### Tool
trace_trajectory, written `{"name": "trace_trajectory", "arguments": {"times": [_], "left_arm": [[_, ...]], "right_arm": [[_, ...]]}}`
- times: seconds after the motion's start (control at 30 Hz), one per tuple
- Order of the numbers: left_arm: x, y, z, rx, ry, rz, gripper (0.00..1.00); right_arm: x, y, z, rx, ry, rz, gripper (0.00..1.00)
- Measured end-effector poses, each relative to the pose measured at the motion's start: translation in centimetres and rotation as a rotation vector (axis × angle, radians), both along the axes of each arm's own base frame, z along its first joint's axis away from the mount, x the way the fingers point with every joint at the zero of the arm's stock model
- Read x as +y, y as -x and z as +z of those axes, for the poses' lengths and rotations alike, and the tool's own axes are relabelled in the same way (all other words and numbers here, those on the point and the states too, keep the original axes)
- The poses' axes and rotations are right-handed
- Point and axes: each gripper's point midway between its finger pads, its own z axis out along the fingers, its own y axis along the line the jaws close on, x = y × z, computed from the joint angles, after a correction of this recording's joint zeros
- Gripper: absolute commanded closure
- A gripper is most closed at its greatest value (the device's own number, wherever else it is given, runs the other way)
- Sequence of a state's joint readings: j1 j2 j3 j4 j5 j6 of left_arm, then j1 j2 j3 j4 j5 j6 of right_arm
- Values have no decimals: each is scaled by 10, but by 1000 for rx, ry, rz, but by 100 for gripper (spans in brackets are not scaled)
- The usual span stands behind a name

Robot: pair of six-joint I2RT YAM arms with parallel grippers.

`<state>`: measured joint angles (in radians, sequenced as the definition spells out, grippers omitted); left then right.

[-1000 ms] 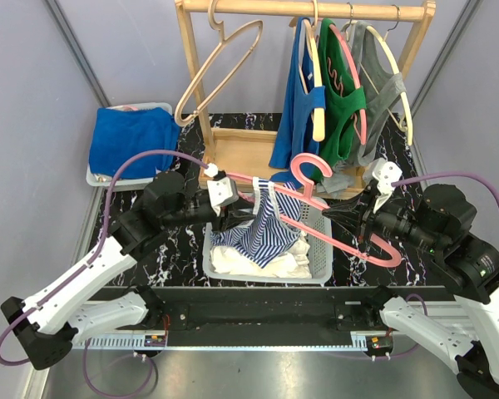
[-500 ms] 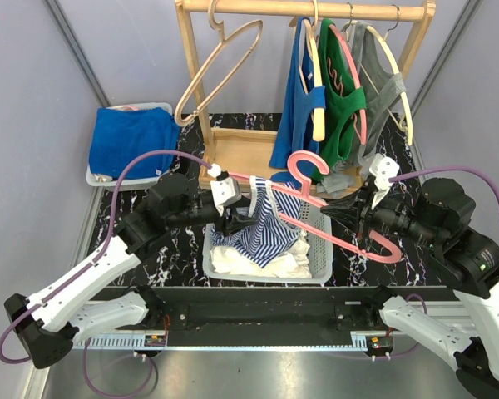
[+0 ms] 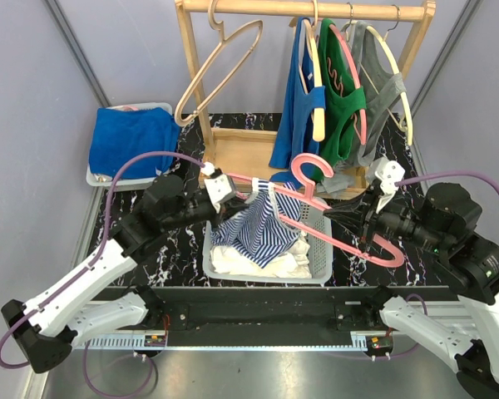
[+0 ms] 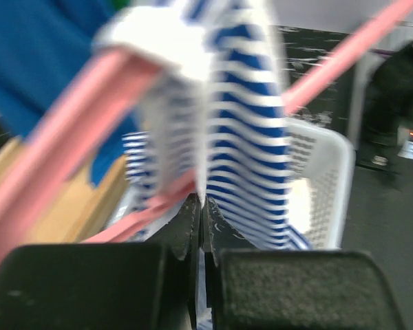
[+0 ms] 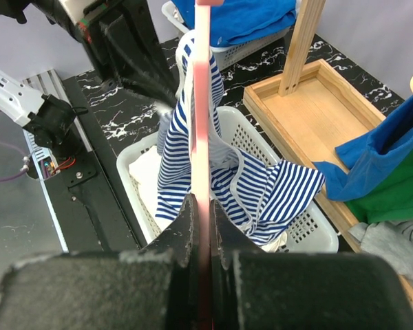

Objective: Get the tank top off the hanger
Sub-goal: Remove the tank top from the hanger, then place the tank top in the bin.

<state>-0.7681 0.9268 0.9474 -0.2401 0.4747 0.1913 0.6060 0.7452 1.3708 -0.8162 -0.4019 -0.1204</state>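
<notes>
The blue-and-white striped tank top (image 3: 262, 229) hangs from the pink hanger (image 3: 316, 204) over the basket, one strap looped near the hanger's left end. My left gripper (image 3: 231, 198) is shut at that strap; in the left wrist view the tank top's (image 4: 241, 151) white-trimmed edge runs down into the closed left gripper (image 4: 202, 206), beside the blurred pink hanger (image 4: 69, 117). My right gripper (image 3: 364, 226) is shut on the hanger's upper arm, just right of the hook. The right wrist view shows the pink hanger (image 5: 203, 103) clamped in the right gripper (image 5: 203, 206), the tank top (image 5: 186, 165) draped beyond.
A white basket (image 3: 320, 270) holding white cloth sits under the tank top. Behind it stands a wooden rack (image 3: 303, 10) with blue, green and grey tops and a bare wooden hanger (image 3: 220, 66). A tray of blue cloth (image 3: 131, 140) lies at the back left.
My left gripper opened wider, then closed on the strap's edge near the hanger's left end. The hanger and right gripper shifted only slightly.
</notes>
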Motion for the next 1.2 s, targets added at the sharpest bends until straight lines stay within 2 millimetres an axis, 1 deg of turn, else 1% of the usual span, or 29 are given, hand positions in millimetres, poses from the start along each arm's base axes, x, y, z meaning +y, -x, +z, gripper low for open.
{"name": "trace_trajectory", "arguments": {"times": [0.1, 0.2, 0.3, 0.4, 0.53, 0.57, 0.63, 0.7, 0.77, 0.83, 0.9, 1.0, 1.07, 1.2], "left_arm": [[18, -21, 11, -53, 3, 132, 100], [44, -44, 26, -111, 14, 295, 100], [67, -64, 28, -121, 9, 422, 100], [81, -82, 15, -87, -30, 506, 100], [78, -90, -8, -39, -86, 505, 100], [76, -90, -17, -24, -110, 496, 100], [75, -91, -21, -18, -123, 488, 100], [73, -90, -24, -19, -137, 473, 100], [70, -88, -26, -33, -152, 450, 100], [63, -82, -28, -47, -164, 406, 100], [53, -71, -32, -64, -183, 329, 100], [39, -51, -48, -76, -230, 209, 100], [33, -39, -61, -79, -271, 142, 100], [23, -25, -82, -92, -352, 36, 100]], "right_arm": [[-6, 6, -2, 16, -3, -12, 100], [-17, 18, -4, 30, -9, -36, 100], [-32, 34, 2, 30, -19, -61, 100], [-47, 50, 18, 3, -54, -86, 100], [-71, 79, 44, -61, -126, -113, 100], [-79, 88, 51, -80, -150, -120, 100], [-90, 102, 60, -105, -185, -131, 100], [-98, 111, 66, -123, -210, -137, 100], [-102, 117, 69, -130, -220, -139, 100], [-103, 119, 68, -127, -219, -139, 100], [-104, 119, 68, -124, -217, -139, 100], [-103, 119, 68, -125, -217, -139, 100], [-103, 119, 68, -124, -217, -139, 100], [-101, 115, 68, -122, -215, -138, 100]]}}
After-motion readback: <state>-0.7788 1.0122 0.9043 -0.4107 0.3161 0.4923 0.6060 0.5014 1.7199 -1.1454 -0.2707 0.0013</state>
